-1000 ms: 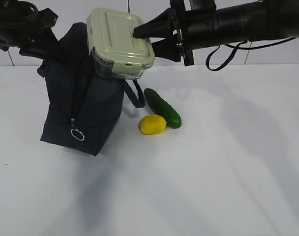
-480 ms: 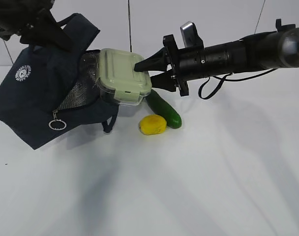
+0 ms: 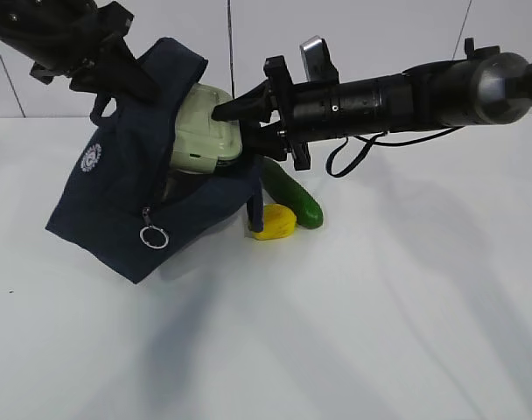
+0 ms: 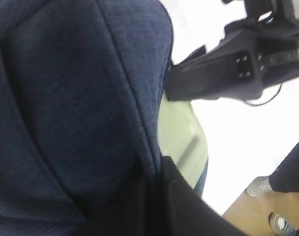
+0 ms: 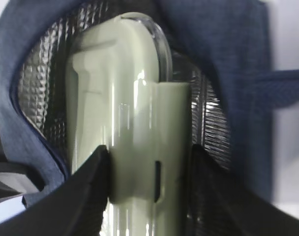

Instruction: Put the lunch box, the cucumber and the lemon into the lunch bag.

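Observation:
The navy lunch bag (image 3: 117,206) lies tilted on the table with its mouth toward the right. My left gripper (image 3: 130,74) is shut on the bag's upper flap (image 4: 80,98) and holds it up. My right gripper (image 3: 235,122) is shut on the sage-green lunch box (image 3: 205,131), which is partly inside the bag's mouth. In the right wrist view the lunch box (image 5: 134,128) stands on edge between my fingers (image 5: 88,182) against the silver lining (image 5: 41,98). The cucumber (image 3: 294,197) and the lemon (image 3: 276,223) lie on the table just right of the bag.
The bag's metal ring pull (image 3: 153,236) hangs at its front. A loop handle (image 3: 255,206) hangs down in front of the lemon. The white table (image 3: 380,306) stretches to the right and front. A white wall stands behind.
The bag has swung so its mouth faces the right arm. My right gripper has pushed the lunch box left, partly into the mouth. The flap now overlaps the box's left edge.

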